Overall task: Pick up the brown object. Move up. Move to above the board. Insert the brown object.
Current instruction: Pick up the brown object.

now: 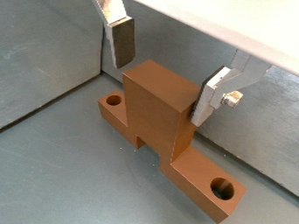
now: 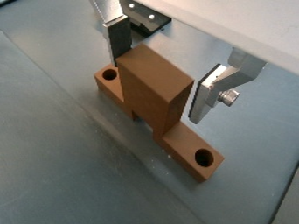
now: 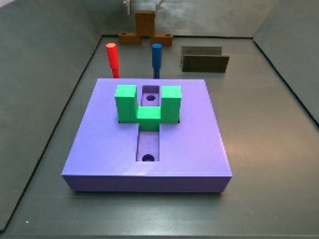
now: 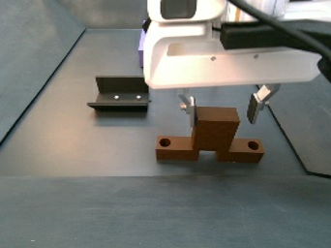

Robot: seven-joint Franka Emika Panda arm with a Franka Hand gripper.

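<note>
The brown object [image 1: 158, 105] stands on the grey floor: an upright block rising from a flat bar with a round hole at each end. It shows in both wrist views [image 2: 152, 87] and in a side view [image 4: 216, 131]. My gripper [image 1: 167, 70] is open and lowered around the upright block, one finger on each side, a gap showing at one finger [image 1: 121, 42]. From the side the gripper [image 4: 220, 107] straddles the block's top. The lavender board [image 3: 187, 140] lies apart, with a long central groove and round holes. The brown object [image 3: 145, 22] is far behind it.
A green U-shaped block [image 3: 148, 105] sits on the board. Red [image 3: 112, 59] and blue [image 3: 157, 58] pegs and a dark olive box [image 3: 204, 60] stand behind the board. The fixture [image 4: 119, 95] stands apart from the brown object. Grey walls enclose the floor.
</note>
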